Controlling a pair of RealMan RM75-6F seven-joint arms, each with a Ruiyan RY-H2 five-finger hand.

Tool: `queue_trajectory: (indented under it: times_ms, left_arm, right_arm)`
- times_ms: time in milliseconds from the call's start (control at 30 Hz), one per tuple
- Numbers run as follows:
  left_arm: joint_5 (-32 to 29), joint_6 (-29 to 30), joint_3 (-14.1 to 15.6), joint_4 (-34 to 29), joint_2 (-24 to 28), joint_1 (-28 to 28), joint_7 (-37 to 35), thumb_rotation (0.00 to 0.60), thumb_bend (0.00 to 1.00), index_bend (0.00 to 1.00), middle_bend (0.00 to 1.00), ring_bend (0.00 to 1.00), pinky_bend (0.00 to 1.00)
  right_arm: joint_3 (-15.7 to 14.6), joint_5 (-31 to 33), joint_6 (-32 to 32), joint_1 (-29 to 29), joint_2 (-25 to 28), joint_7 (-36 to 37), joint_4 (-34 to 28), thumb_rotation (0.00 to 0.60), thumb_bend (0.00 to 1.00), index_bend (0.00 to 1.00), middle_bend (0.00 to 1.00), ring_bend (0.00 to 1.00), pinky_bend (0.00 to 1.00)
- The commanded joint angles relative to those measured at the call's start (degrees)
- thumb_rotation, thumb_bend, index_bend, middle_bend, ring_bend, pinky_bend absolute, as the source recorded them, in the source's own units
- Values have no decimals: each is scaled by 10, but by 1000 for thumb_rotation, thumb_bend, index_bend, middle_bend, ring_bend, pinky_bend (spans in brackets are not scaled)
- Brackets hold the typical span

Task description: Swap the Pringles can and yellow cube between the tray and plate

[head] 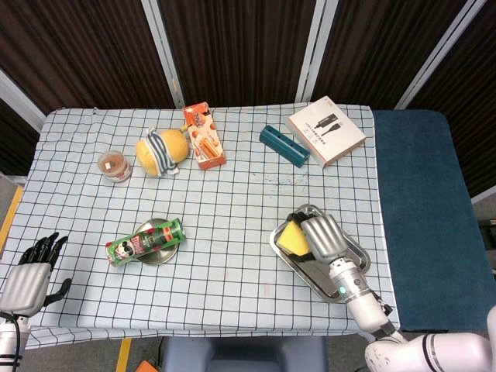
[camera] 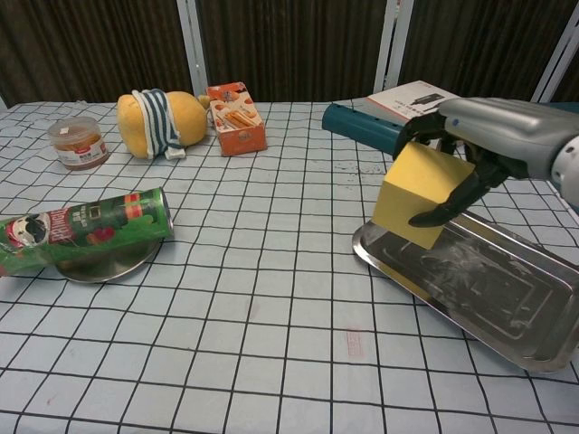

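The left hand [head: 29, 275] is hanging off the table's front-left corner, fingers spread and holding nothing. The green Pringles can [camera: 83, 228] is lying on its side across the plate [camera: 104, 265]. The right hand [camera: 488, 145] is gripping the yellow cube [camera: 421, 192], tilted, above the tray's [camera: 507, 316] left end.

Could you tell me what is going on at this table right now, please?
The right robot hand grips the yellow cube and holds it in the air above the far-left end of the metal tray. The Pringles can lies on its side across the plate. The left robot hand holds nothing at the table's near-left edge, fingers apart.
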Motion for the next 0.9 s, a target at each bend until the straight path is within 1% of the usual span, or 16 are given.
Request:
queue_trajectory:
  times_ms: [33,67,133,167,233,267,333,367,433,467,533,567,700,833,900]
  left_arm:
    - [-1,-2,0,0,-1,-1,2,600,379,20,0,0,147]
    - [-1,-4,0,0,-1,-1,4,600,379,20,0,0,147]
    - [-2,-6,1,-1,-2,-2,6,600,379,20,0,0,148]
    - [-3,-7,1,-1,-2,-3,6,600,379,21,0,0,148]
    - [-5,-9,0,0,-2,-3,7,600,379,21,0,0,149]
    - [-6,-9,0,0,-2,-3,8,600,379,21,0,0,149]
    - [-7,-10,0,0,-2,-4,8,600,379,22,0,0,149]
    - [-7,-10,0,0,-2,-4,9,600,379,21,0,0,149]
    - [-7,-11,0,-1,-2,-4,9,600,380,21,0,0,149]
    - [-7,-11,0,-1,-2,-4,10,600,379,21,0,0,149]
    - [-8,-11,-1,-1,-3,-4,11,600,380,22,0,0,149]
    - [-8,-11,-1,-1,-3,-4,12,600,379,22,0,0,149]
    - [-9,-11,-1,-2,-3,-4,13,600,381,21,0,0,149]
    - [-6,-8,0,-2,-3,-3,14,600,380,23,0,0,151]
    - [-3,-4,-1,-1,-4,-2,13,600,379,24,0,0,150]
  right_arm:
    - [-28,-41,-27,-41,33,85,42,600,292,584,551,582,673]
    - [-31,-46,-33,-45,36,97,48,600,292,556,531,550,645]
    - [-34,-57,-43,-52,42,114,60,600,292,468,448,438,560]
    - [-36,-62,-46,-56,44,118,65,600,291,442,425,402,534]
    - [-38,-70,-49,-62,48,120,68,600,273,354,340,280,441]
    - [-40,-74,-51,-65,51,121,68,600,266,332,317,251,420]
    - [-43,-78,-56,-70,58,123,64,600,234,228,210,134,337]
    - [-44,-81,-59,-73,64,124,61,600,224,190,176,102,309]
    - [-47,-84,-64,-78,74,125,54,600,183,55,67,25,168]
    - [-48,-86,-65,-81,81,124,51,600,164,16,28,7,97]
    - [-47,-92,-62,-87,90,125,46,600,136,0,1,0,26]
    - [-46,-97,-58,-92,95,129,42,600,123,0,0,0,8]
    - [-40,-119,-32,-114,112,163,38,600,110,0,0,0,0]
    - [-32,-137,22,-152,125,192,44,600,110,0,0,0,0]
    - [-26,-152,70,-178,124,201,60,600,110,0,0,0,0]
